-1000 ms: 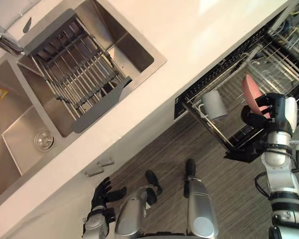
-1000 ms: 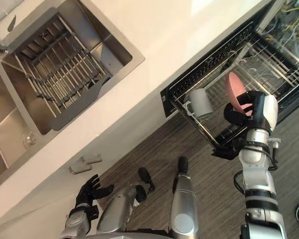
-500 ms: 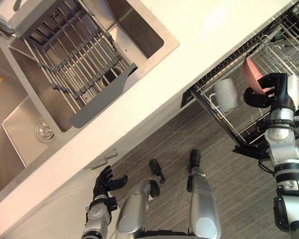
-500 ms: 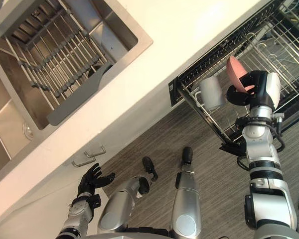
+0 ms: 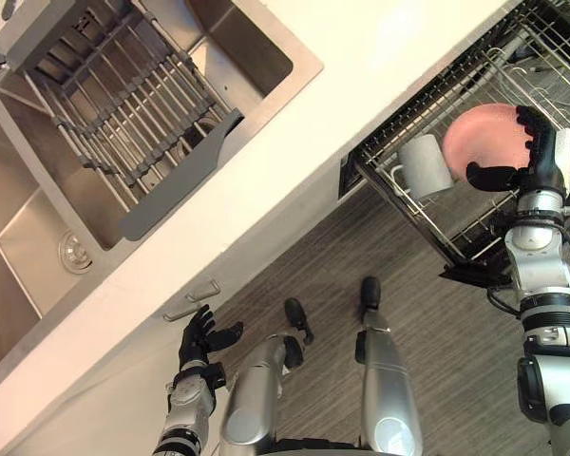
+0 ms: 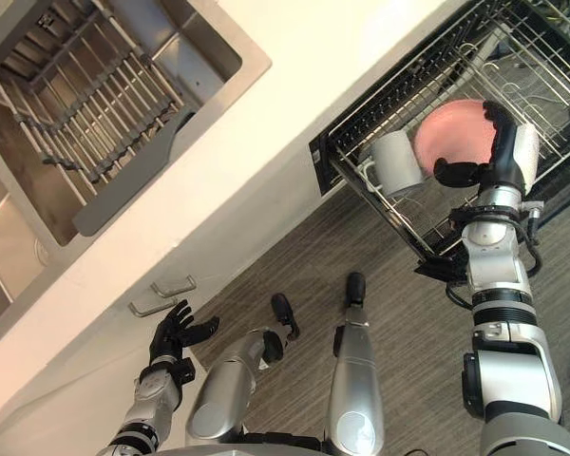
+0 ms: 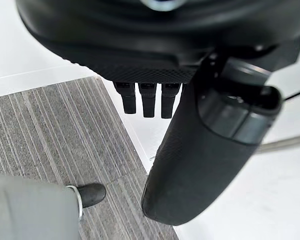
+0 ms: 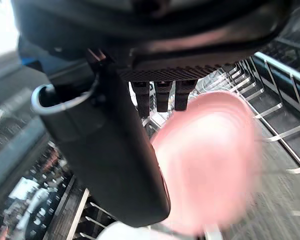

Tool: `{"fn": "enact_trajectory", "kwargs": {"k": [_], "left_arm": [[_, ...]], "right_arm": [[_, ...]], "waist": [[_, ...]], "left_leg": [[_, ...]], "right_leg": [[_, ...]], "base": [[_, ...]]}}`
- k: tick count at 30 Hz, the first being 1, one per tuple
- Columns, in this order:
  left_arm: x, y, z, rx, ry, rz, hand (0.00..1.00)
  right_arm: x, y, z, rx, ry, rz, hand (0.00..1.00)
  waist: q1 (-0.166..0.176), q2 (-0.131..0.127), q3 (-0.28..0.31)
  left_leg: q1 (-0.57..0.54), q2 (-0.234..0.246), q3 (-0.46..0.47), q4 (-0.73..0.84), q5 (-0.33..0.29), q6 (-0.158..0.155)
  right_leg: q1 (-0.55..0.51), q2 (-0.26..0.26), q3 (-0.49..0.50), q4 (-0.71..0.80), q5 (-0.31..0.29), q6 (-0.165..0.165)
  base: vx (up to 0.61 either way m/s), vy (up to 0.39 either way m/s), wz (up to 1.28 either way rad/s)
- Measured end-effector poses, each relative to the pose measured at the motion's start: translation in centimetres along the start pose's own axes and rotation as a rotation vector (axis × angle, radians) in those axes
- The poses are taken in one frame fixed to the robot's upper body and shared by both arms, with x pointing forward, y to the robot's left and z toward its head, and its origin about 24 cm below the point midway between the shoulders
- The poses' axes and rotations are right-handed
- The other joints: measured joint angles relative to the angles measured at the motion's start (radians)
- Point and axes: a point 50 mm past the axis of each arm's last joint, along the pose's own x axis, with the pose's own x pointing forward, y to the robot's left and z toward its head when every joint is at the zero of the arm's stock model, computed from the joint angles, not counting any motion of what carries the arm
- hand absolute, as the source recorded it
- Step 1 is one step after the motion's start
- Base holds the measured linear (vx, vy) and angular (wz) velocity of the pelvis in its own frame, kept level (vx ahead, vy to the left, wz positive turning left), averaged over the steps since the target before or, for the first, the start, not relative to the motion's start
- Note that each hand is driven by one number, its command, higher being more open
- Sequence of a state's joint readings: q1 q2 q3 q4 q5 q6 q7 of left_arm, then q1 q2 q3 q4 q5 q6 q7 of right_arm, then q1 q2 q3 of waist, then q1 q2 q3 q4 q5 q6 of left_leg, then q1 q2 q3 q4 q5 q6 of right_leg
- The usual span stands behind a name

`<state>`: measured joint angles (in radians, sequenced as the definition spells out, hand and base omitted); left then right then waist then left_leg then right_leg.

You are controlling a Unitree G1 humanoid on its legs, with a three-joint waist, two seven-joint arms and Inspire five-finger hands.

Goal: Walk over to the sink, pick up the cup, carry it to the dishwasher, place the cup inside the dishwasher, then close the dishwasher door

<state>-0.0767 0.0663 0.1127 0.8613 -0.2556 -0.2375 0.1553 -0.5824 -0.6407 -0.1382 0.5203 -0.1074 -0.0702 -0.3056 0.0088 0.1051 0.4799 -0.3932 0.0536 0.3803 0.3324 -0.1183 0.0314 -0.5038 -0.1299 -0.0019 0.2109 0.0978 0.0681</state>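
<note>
A pink cup [image 5: 483,142] lies in the pulled-out dishwasher rack [image 5: 404,214], right beside a white mug [image 5: 423,166]. My right hand [image 5: 537,157] is in front of the pink cup, open, with straight fingers and the thumb spread towards the mug. Whether it touches the cup I cannot tell. In the right wrist view the pink cup [image 8: 210,160] shows blurred just past the straight fingers [image 8: 162,97]. My left hand [image 5: 201,337] hangs open low by the cabinet front, with nothing in it.
The white counter [image 5: 361,66] runs across the view, with the steel sink [image 5: 266,95] and a grey drain rack [image 5: 123,104] set in it. Two cabinet handles [image 5: 192,302] sit under the counter. Striped grey floor lies before the dishwasher.
My right hand has opened and let go of the pink cup, which now lies in the rack showing its round face. The camera has shifted a little. The left hand stays idle.
</note>
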Motion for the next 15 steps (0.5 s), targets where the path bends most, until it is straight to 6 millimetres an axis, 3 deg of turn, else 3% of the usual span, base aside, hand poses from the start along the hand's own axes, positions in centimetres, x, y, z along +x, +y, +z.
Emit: {"fn": "enact_trajectory", "kwargs": {"k": [8, 15], "left_arm": [[0.0, 1.2, 0.0, -0.053, 0.007, 0.062, 0.90], [-0.3, 2.5, 0.0, -0.076, -0.003, 0.098, 0.90]], "right_arm": [[-4.8, -2.7, -1.0, 0.237, -0.039, -0.169, 0.90], [-11.7, -5.6, -6.8, 0.362, 0.168, -0.329, 0.90]], "waist": [[-0.020, -0.026, 0.014], [-0.030, -0.076, 0.012]], "left_leg": [[0.025, -0.002, -0.061, 0.017, -0.013, -0.006], [0.101, -0.005, -0.062, -0.023, -0.016, -0.011]], "right_leg": [[0.059, 0.006, -0.019, -0.028, 0.003, 0.000], [0.133, 0.009, -0.023, -0.054, 0.000, 0.002]], "base": [[0.00, -0.009, 0.03], [0.01, -0.009, -0.02]]}}
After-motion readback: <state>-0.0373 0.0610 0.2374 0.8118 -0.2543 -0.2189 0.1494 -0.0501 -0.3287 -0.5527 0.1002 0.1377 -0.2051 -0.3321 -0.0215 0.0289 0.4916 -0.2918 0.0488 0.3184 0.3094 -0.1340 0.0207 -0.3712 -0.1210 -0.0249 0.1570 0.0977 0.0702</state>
